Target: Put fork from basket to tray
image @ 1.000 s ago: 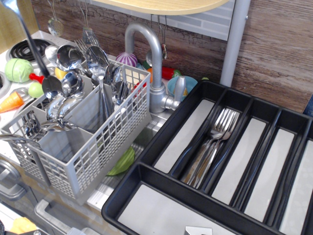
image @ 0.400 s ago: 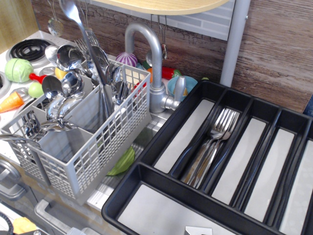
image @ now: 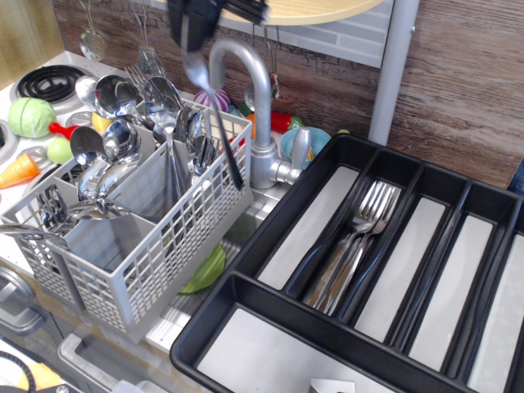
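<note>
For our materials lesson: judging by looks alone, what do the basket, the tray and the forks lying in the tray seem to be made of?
Basket: probably moulded plastic, matt light grey, with thin square-grid walls.
Tray: likely plastic, black with a soft sheen; its pale grey floors could be liners.
Forks: apparently polished metal, silvery with bright reflections.

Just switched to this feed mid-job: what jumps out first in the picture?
At top centre a blurred dark gripper carries a slim utensil that hangs slanted over the right end of the grey basket, which is packed with shiny spoons. On the right, the big black tray holds a bundle of forks in one long compartment.
</note>
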`<action>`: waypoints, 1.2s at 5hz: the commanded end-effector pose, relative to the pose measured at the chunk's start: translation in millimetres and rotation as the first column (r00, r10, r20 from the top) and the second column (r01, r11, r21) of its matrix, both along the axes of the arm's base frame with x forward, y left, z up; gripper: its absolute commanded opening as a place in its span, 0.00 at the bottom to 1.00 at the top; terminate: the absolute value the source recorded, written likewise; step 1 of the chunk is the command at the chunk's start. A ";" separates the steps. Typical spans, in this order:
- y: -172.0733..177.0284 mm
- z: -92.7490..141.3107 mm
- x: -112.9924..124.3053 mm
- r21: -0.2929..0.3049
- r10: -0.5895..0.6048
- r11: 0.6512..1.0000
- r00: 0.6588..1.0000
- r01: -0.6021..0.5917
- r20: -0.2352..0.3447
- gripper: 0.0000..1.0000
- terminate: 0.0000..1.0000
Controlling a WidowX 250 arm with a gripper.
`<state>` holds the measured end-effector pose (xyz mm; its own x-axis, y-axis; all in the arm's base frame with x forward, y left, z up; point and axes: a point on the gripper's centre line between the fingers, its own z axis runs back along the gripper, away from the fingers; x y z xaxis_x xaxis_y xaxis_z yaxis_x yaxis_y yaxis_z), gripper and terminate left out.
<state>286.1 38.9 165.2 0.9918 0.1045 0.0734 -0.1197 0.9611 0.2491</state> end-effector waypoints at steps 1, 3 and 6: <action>-33.4 -24.8 12.8 0.078 0.019 0.997 1.000 -0.021 0.023 0.00 0.00; -69.4 -60.0 25.3 -0.036 -0.040 0.999 0.999 0.040 -0.012 0.00 0.00; -92.6 -82.9 37.4 0.027 -0.070 0.997 0.993 0.072 -0.091 0.00 1.00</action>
